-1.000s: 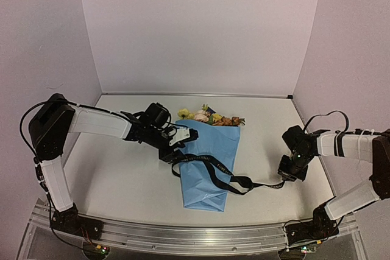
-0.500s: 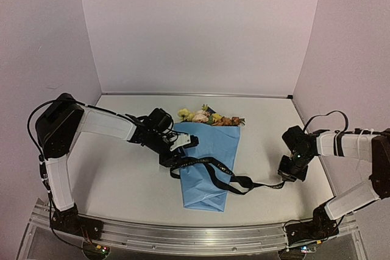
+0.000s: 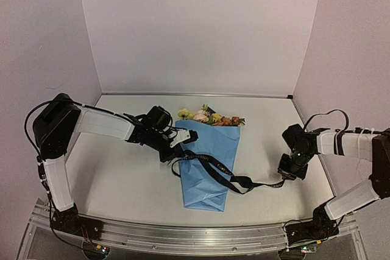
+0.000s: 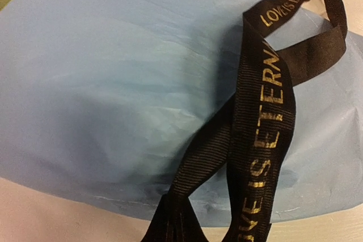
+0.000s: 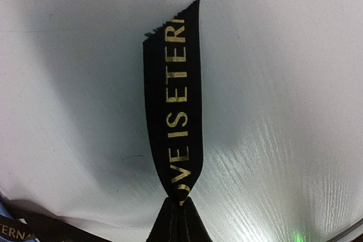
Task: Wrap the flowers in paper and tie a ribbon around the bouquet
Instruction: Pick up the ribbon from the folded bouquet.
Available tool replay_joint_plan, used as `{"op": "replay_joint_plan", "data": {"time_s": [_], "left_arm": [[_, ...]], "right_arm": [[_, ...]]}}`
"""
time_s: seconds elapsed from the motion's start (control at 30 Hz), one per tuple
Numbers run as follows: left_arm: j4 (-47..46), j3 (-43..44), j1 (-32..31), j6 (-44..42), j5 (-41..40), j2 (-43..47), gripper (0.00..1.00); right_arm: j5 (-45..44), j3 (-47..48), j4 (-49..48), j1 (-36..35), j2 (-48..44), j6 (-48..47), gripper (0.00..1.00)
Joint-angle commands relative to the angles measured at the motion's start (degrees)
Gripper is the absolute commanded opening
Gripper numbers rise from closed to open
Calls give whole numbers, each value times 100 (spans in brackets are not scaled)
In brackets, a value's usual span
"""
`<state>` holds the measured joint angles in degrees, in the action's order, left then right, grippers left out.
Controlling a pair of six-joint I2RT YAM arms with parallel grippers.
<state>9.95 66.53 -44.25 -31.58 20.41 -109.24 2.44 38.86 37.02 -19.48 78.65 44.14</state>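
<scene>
The bouquet lies on the table as a cone of light-blue paper (image 3: 210, 178), narrow end toward me. The flowers (image 3: 210, 117), yellow, pink and orange, show at its far wide end. The black ribbon (image 3: 214, 165) with gold lettering crosses the cone in loops. My left gripper (image 3: 172, 154) sits at the cone's left edge, shut on the ribbon (image 4: 266, 117); in its wrist view the fingertips (image 4: 173, 202) pinch a strand over the paper (image 4: 113, 72). To the right of the cone, my right gripper (image 3: 285, 177) is shut on the ribbon's other end (image 5: 176, 100), just above the table.
The pale table (image 3: 122, 178) is boxed in by white walls at the back and both sides. A metal rail (image 3: 195, 235) with the arm bases runs along the near edge. Black cables arch over each arm.
My left gripper has gone from open to shut, taking hold of the ribbon at the cone's left edge. The right gripper and its ribbon end have stayed put.
</scene>
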Motion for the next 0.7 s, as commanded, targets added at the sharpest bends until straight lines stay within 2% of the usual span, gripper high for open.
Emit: {"op": "replay_joint_plan", "data": {"time_s": [0.0, 0.17, 0.27, 0.67], "left_arm": [[-587, -390, 22, 384, -587, 732, 0], [-1289, -1153, 27, 773, -1252, 1407, 0], [-1405, -1485, 24, 1010, -1749, 1703, 0], [-250, -1791, 30, 1984, -2975, 2461, 0]], "right_arm": [[-137, 380, 79, 118, 81, -65, 0], [-154, 737, 173, 382, 241, -97, 0], [-158, 988, 197, 559, 409, -100, 0], [134, 2996, 282, 1068, 1801, -39, 0]]}}
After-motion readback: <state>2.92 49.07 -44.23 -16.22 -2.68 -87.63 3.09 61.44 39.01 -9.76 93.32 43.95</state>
